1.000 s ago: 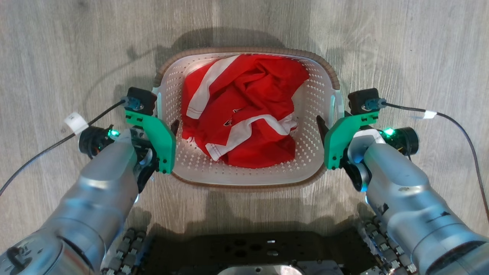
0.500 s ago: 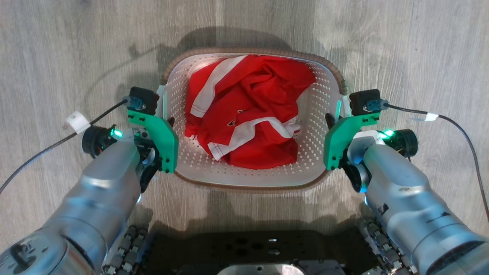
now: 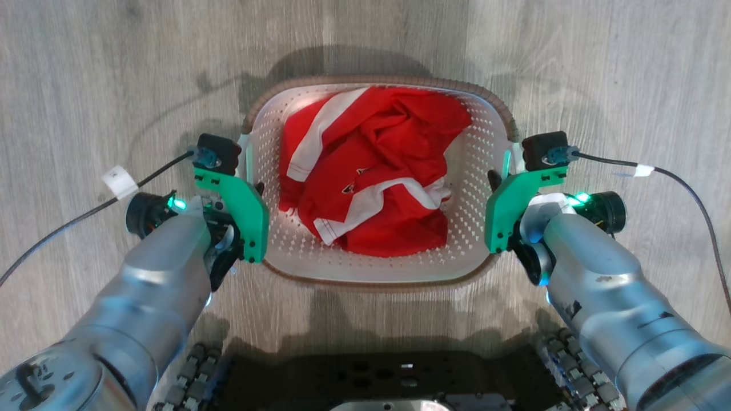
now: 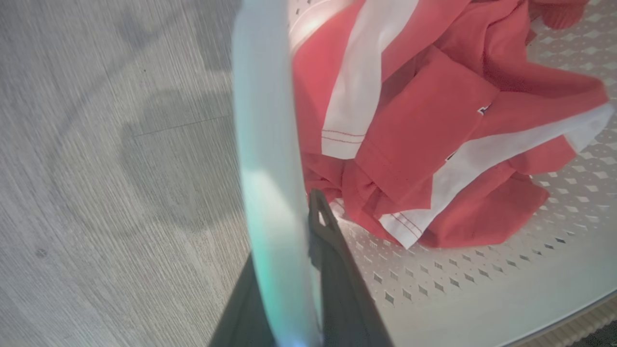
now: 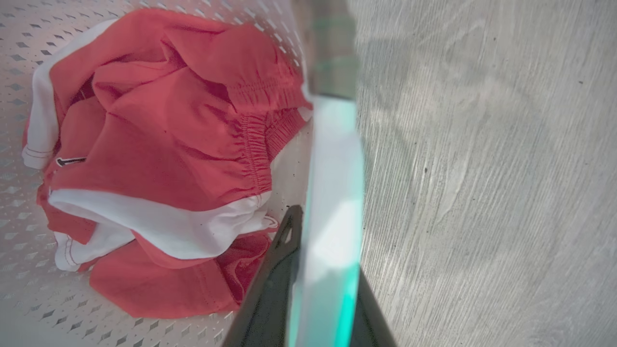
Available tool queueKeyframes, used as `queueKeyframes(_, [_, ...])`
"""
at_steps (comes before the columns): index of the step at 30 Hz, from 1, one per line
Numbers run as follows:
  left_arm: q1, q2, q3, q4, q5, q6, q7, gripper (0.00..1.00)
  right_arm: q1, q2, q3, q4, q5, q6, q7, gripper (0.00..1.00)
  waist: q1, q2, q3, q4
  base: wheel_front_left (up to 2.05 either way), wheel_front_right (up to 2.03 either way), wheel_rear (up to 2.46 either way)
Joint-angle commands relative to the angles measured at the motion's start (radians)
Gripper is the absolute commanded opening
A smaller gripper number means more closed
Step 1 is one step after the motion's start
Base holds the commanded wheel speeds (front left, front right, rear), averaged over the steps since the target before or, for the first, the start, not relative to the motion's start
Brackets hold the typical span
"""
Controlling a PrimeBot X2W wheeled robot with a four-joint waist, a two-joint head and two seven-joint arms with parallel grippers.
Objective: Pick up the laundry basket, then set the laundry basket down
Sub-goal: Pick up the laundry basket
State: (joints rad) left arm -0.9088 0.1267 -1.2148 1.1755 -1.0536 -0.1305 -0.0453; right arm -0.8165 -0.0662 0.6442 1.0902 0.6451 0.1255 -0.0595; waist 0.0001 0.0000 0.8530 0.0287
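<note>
The laundry basket (image 3: pixel 377 283), white with perforated walls and a brown woven rim, sits on the wooden floor in the middle of the head view. A crumpled red and white garment (image 3: pixel 371 171) lies inside it. My left gripper (image 3: pixel 251 185) is shut on the basket's left white handle (image 4: pixel 267 193), one dark finger (image 4: pixel 328 241) inside the wall and the other outside. My right gripper (image 3: pixel 499 177) is shut on the right handle (image 5: pixel 332 193), its inner finger (image 5: pixel 284 250) beside the garment (image 5: pixel 159 144).
Grey wood-plank floor (image 3: pixel 599 68) surrounds the basket on all sides. My dark base (image 3: pixel 377 377) lies just below the basket's near rim. A black cable (image 3: pixel 85 214) trails from the left wrist and another cable (image 3: pixel 685 188) from the right.
Both grippers have closed from open onto the basket's side handles. The left arm has moved inward and the basket has shifted slightly to the right.
</note>
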Motion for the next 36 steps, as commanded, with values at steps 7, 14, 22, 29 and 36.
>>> queueKeyframes(7, [0.058,0.050,-0.033,-0.051,-0.018,0.000,0.040,0.00,0.031,0.016,0.075,-0.027,0.033,0.005,0.062,0.00,-0.0001,0.0000,-0.058,-0.010,0.00,0.00,0.00])
queueKeyframes(14, [0.090,0.087,-0.054,-0.098,-0.029,0.000,0.083,0.00,0.028,0.016,0.132,-0.044,0.076,0.005,0.156,0.00,-0.0001,0.0000,-0.124,-0.017,0.00,0.00,0.00])
queueKeyframes(22, [0.134,0.145,-0.063,-0.163,-0.036,0.000,0.146,0.00,0.035,0.016,0.203,-0.069,0.123,0.005,0.255,0.00,-0.0001,0.0000,-0.220,-0.023,0.00,0.00,0.00])
queueKeyframes(29, [0.181,0.199,-0.065,-0.225,-0.068,0.000,0.215,0.00,0.059,0.016,0.253,-0.090,0.154,0.005,0.308,0.00,-0.0001,0.0000,-0.319,-0.034,0.00,0.00,0.00])
queueKeyframes(36, [0.207,0.236,-0.065,-0.277,-0.049,0.000,0.219,0.00,0.087,0.016,0.302,-0.128,0.175,0.005,0.356,0.00,-0.0001,0.0000,-0.394,-0.040,0.00,0.00,0.00])
